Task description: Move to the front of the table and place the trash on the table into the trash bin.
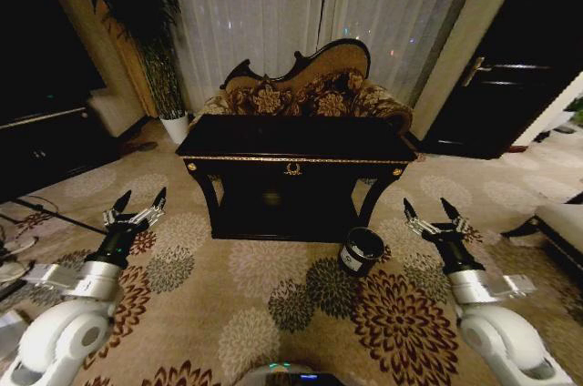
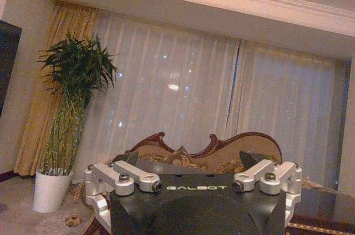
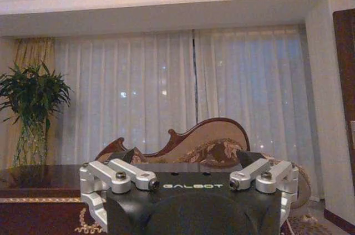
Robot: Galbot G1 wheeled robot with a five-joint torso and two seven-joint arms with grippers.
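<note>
The dark glossy table (image 1: 293, 142) with gold trim stands straight ahead across the patterned carpet. Its top is very dark, and the trash on it is hidden from me. The trash bin (image 1: 362, 250), a small dark cylinder with a white label, sits on the floor by the table's right front leg. My left gripper (image 1: 142, 197) is raised at the lower left, open and holding nothing. My right gripper (image 1: 427, 208) is raised at the lower right, open too, just right of the bin. The left wrist view shows the left gripper (image 2: 188, 160) open, with the table's edge (image 2: 327, 207) beyond it. In the right wrist view the right gripper (image 3: 188, 157) is open short of the table (image 3: 33, 182).
An ornate floral sofa (image 1: 310, 86) stands right behind the table, before white curtains. A tall potted plant (image 1: 150, 40) is at the back left. A dark cabinet (image 1: 46, 140) lines the left side, and a low seat (image 1: 560, 222) juts in at the right edge. Open carpet lies between me and the table.
</note>
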